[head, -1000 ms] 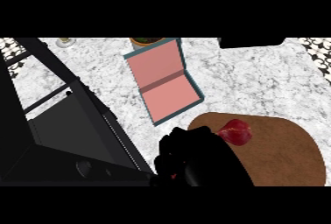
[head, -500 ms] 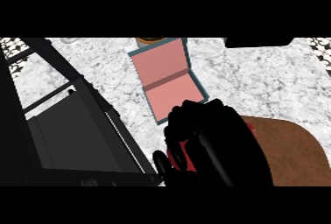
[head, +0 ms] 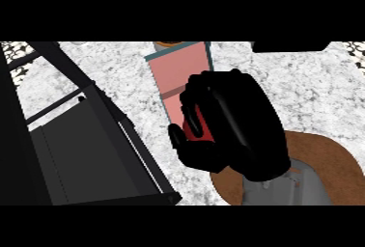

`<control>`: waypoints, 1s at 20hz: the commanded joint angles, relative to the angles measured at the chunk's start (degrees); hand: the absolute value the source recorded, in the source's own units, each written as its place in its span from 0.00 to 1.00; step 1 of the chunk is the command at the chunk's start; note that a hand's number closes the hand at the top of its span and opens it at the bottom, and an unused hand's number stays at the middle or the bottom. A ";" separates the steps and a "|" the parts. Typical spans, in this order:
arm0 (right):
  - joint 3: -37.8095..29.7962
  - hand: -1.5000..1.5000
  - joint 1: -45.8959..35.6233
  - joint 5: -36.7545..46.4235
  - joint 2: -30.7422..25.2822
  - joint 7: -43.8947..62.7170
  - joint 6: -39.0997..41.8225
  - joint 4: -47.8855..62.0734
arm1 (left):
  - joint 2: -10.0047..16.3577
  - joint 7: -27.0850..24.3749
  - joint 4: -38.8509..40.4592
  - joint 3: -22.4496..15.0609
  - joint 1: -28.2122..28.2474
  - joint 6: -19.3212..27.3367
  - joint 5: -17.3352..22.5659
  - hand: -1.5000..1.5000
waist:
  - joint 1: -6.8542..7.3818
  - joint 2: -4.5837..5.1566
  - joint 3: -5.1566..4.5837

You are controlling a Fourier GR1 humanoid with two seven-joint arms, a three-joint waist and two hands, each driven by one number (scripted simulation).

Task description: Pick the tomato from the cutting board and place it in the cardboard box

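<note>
The tomato (head: 194,129) is a red sliver inside the right hand (head: 239,123), whose fingers curl round it, past the cutting board (head: 331,154) and overlapping the cardboard box (head: 178,72) at its near end. Released this early, I reckon it could clip the rim and roll across the counter (head: 306,87).

You had a white, grey-veined marble counter (head: 107,87) filling most of the view, evenly lit. At the left sat a black unit (head: 78,159) with a flat dark-grey panel, its black frame running diagonally up to the corner. Black-and-white speckled patches (head: 16,55) showed at both top corners, and a dark shape (head: 288,46) cut the top edge.
</note>
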 commanded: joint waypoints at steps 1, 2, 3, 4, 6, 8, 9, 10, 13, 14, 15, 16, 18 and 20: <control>-2.95 1.00 -4.83 0.93 -1.00 -1.25 -0.18 6.68 | 9.41 0.80 3.61 -6.85 -3.89 -10.60 -5.90 0.50 | -0.49 1.07 -2.29; -1.81 1.00 -5.28 1.24 -0.33 -1.18 -0.05 8.30 | 8.94 1.56 4.09 -6.76 -4.96 -10.55 -5.91 0.50 | -0.72 1.08 -2.30; -1.77 1.00 -5.34 1.40 -0.94 -2.43 -0.38 9.82 | 9.01 0.31 3.60 -7.51 -3.20 -10.93 -6.67 0.50 | -0.12 1.03 -2.29; -3.06 1.00 -7.40 1.67 -1.03 -3.15 -1.22 12.06 | 8.28 1.67 4.13 -6.68 -6.23 -9.61 -7.17 0.50 | -0.42 1.26 -2.23; -2.12 1.00 -6.42 2.62 -0.41 -3.54 -2.83 14.31 | 8.03 1.52 4.09 -7.72 -5.04 -10.57 -7.43 0.50 | -0.51 1.12 -2.24; -2.02 1.00 -6.87 3.72 -0.75 -4.51 -4.09 17.47 | 9.56 1.22 3.80 -6.43 -4.69 -11.57 -7.40 0.50 | -0.05 1.18 -2.24; -4.12 1.00 -7.62 2.64 -1.25 -6.05 -4.92 19.58 | 8.98 2.62 2.73 -6.40 -5.32 -11.38 -6.82 0.50 | 0.20 1.27 -2.18; -3.10 1.00 -7.12 3.15 -1.13 -7.02 -5.45 22.52 | 8.21 1.22 3.95 -6.62 -5.47 -11.03 -7.92 0.50 | 0.35 1.66 -2.21; -4.56 1.00 -5.65 -0.41 0.10 -5.28 -8.49 26.65 | 7.92 1.63 4.42 -5.64 -5.99 -11.58 -7.64 0.50 | 0.45 1.51 -2.19; -6.15 0.00 -7.00 -2.76 0.10 -3.84 -8.24 29.08 | 7.37 1.08 4.03 -7.50 -4.49 -11.03 -8.89 0.50 | 1.37 1.58 -2.18; -6.00 0.00 -5.35 -4.86 0.11 -3.95 -9.83 29.70 | 8.05 1.61 3.32 -7.20 -4.88 -11.68 -8.63 0.50 | 1.42 1.44 -2.13; -7.62 0.00 -6.50 -6.60 0.11 -5.41 -8.53 31.71 | 6.88 2.10 4.36 -7.03 -6.60 -11.00 -8.99 0.50 | 0.79 1.65 -2.12; -6.28 0.00 -7.09 -7.50 0.12 -5.64 -10.51 35.00 | 6.48 1.82 4.56 -8.10 -5.86 -11.55 -9.99 0.50 | 1.39 1.47 -2.17; -7.28 0.00 -8.60 -9.64 0.12 -7.35 -11.92 37.51 | 7.04 1.97 4.52 -7.11 -5.36 -12.53 -9.85 0.50 | 1.82 1.29 -2.19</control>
